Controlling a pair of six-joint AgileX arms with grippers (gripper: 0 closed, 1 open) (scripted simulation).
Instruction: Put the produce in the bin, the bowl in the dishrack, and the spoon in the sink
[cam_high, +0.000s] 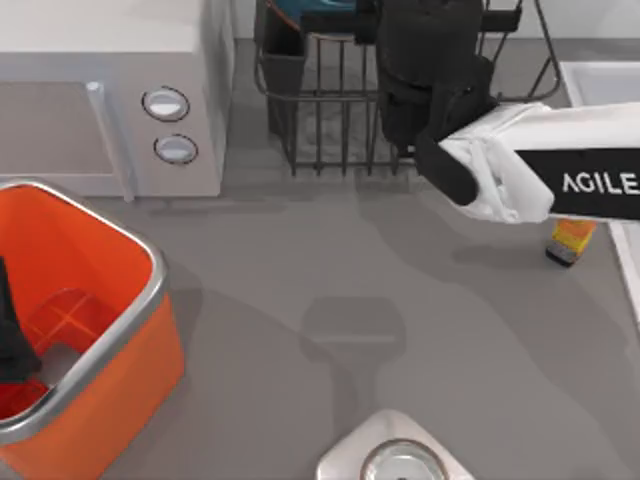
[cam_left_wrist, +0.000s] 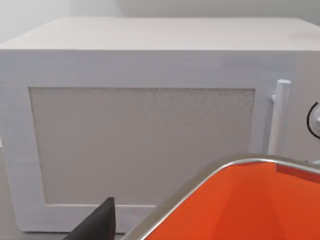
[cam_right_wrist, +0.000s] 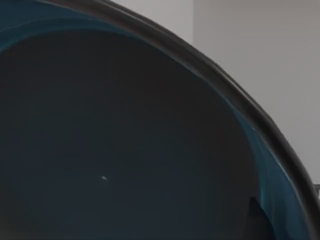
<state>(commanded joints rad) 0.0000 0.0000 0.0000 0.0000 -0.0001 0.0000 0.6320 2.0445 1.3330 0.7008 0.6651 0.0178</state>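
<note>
Grey tabletop (cam_high: 420, 300) under a pale back wall, seen from above. Right gripper (cam_high: 425, 70) hangs over the dishrack (cam_high: 330, 110) at the far edge; whether its fingers are clenched or released cannot be told, since the wrist housing covers them. Directly in front of those fingers, the right wrist view shows the dark teal inside of the bowl (cam_right_wrist: 125, 140), very close, its rim curving past. A sliver of teal also shows at the rack's top (cam_high: 300, 12). Judgement: the bowl is at the rack because this arm is placing it among the upright bars.

Left gripper (cam_high: 12, 340) sits low inside the orange bin (cam_high: 120, 400); finger state cannot be told. One dark finger (cam_left_wrist: 97, 222) shows just beside the bin's silver rim, facing the white microwave (cam_left_wrist: 150, 125). Probably there for dropping the produce.

Beyond the right arm: a small orange block (cam_high: 570, 240), then the sink's pale edge (cam_high: 600, 80).
</note>
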